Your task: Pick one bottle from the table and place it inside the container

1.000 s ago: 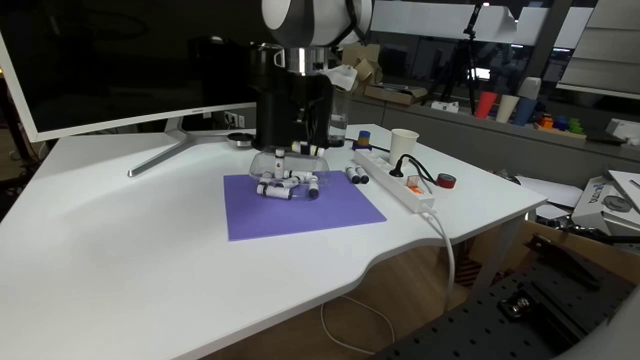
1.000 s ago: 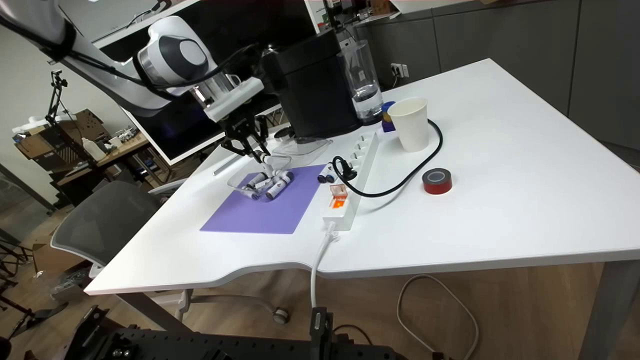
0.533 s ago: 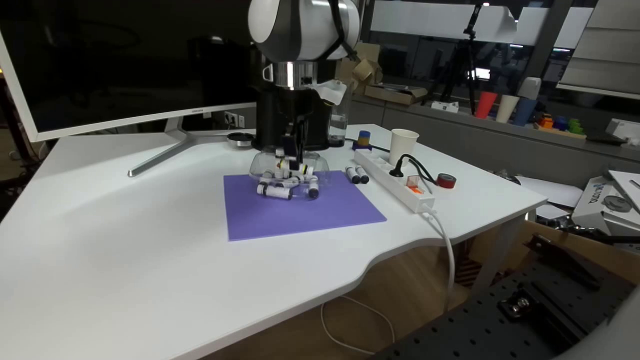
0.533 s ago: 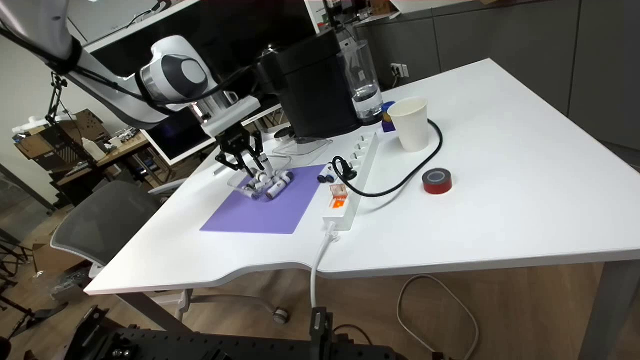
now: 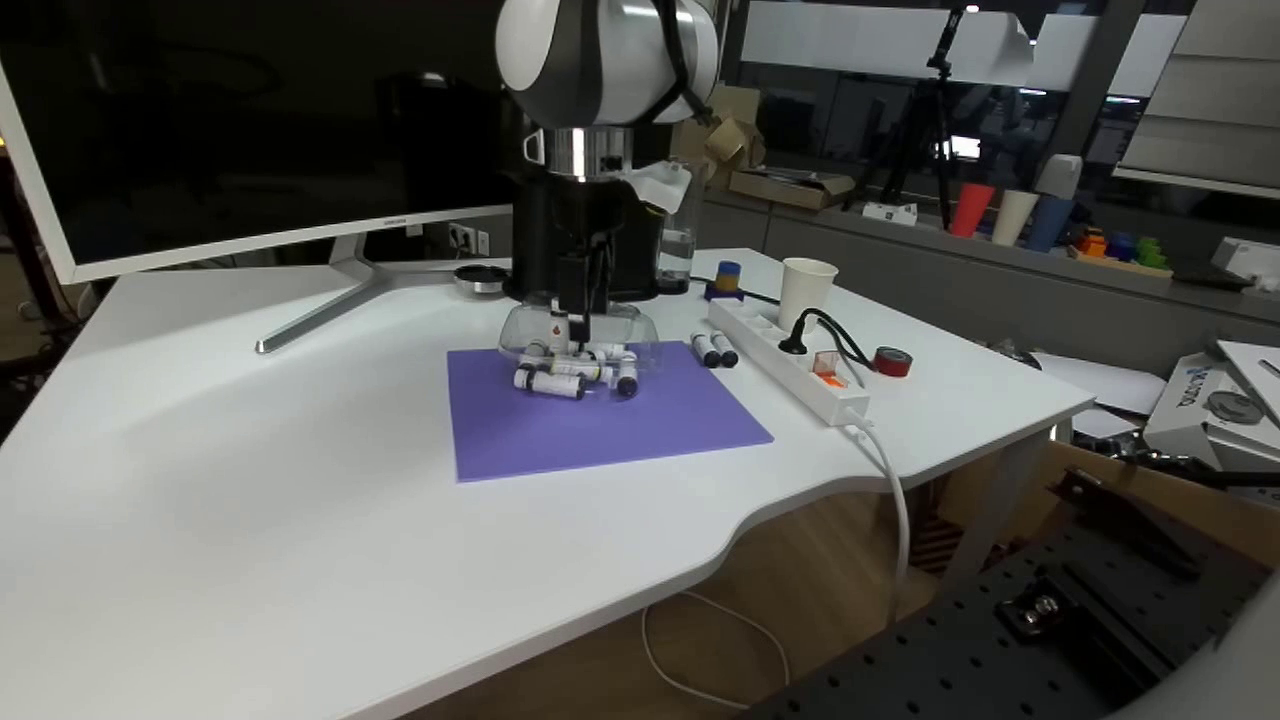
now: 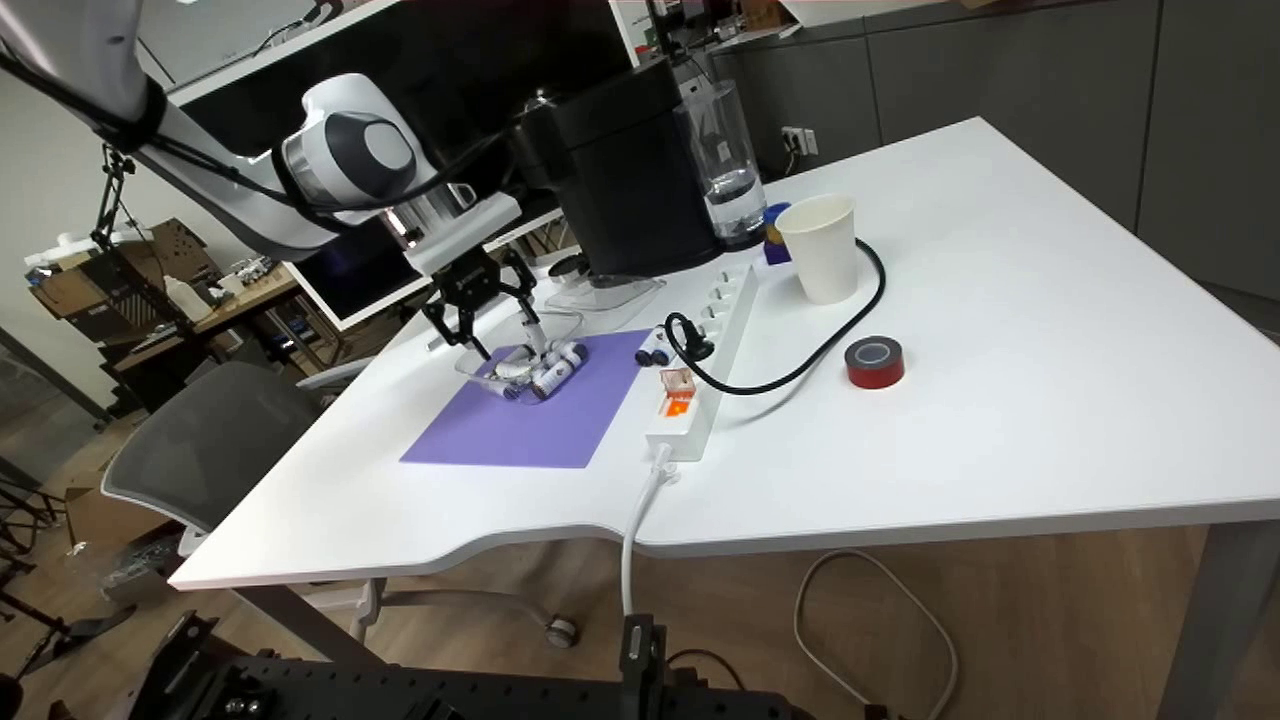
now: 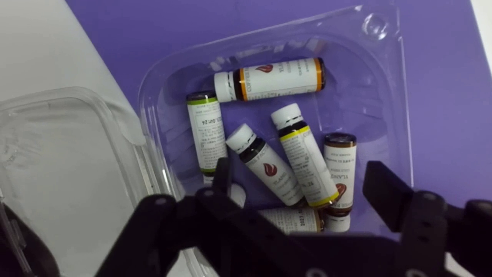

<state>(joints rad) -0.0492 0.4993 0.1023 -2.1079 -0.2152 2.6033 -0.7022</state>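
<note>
The container (image 7: 406,100) is a clear plastic tray lying on the purple mat, with several small white-labelled bottles in it. Among them, a yellow-banded bottle (image 7: 309,165) leans over its neighbours, resting partly on a bottle (image 7: 341,165) at its right. An orange-banded bottle (image 7: 282,78) and a green-banded bottle (image 7: 207,130) lie further up in the wrist view. My gripper (image 7: 301,181) stands open above the container, its fingers well apart and holding nothing; it also shows open in an exterior view (image 6: 510,338). Part of a lower bottle (image 7: 292,219) is hidden behind the gripper. On the table by the mat lie two bottles (image 5: 714,349).
The clear lid (image 7: 65,154) spreads beside the container. Behind it rises a black machine (image 6: 625,170) with a water tank (image 6: 730,170). A white power strip (image 5: 790,365) with a black cable, a paper cup (image 5: 805,285) and red tape (image 6: 874,362) stand on the table.
The gripper has come down towards the container and shifted slightly left in an exterior view. Its jaws have opened, and the yellow-banded bottle that they held now lies among the others inside.
</note>
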